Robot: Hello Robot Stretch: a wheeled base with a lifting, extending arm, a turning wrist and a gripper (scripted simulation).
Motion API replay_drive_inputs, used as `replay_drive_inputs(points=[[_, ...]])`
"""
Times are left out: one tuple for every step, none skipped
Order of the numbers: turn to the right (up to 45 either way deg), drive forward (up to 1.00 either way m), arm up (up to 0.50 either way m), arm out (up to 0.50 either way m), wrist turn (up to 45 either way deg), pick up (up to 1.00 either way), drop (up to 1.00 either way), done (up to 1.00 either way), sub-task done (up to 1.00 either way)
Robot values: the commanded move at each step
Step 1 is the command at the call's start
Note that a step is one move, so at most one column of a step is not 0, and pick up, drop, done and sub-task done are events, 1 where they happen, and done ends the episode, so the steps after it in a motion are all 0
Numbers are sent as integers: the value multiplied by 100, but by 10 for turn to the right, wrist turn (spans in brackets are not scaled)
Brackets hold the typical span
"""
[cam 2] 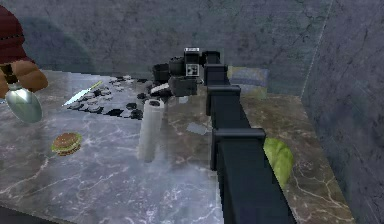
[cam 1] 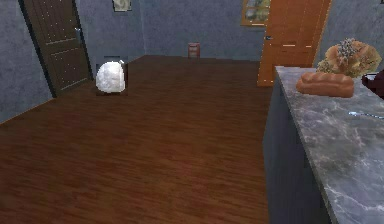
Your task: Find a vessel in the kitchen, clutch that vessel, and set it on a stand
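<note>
One arm (cam 2: 240, 150) reaching across marble counter (cam 2: 100, 185)

Its gripper (cam 2: 168, 82) is stretching out, the small dark cup-like shapes at its end being its own rubber fingertips; whether they are holding anything cannot be told.

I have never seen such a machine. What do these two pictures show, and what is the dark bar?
This is a wheeled robot with one arm. The forward view looks ahead from the robot: wooden floor, a white bag, and a marble counter with a bread loaf. The arm side view looks sideways over the counter. The dark bar is the arm; its gripper is at the far end. On the counter are a white roll, a spoon, a small round bun and something green. I cannot tell whether the gripper holds anything.
</note>
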Motion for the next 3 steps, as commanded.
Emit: replay_drive_inputs(points=[[0,0,0,0,-450,0,0,0,0],[0,0,0,0,-450,0,0,0,0],[0,0,0,0,-210,0,0,0,0]])
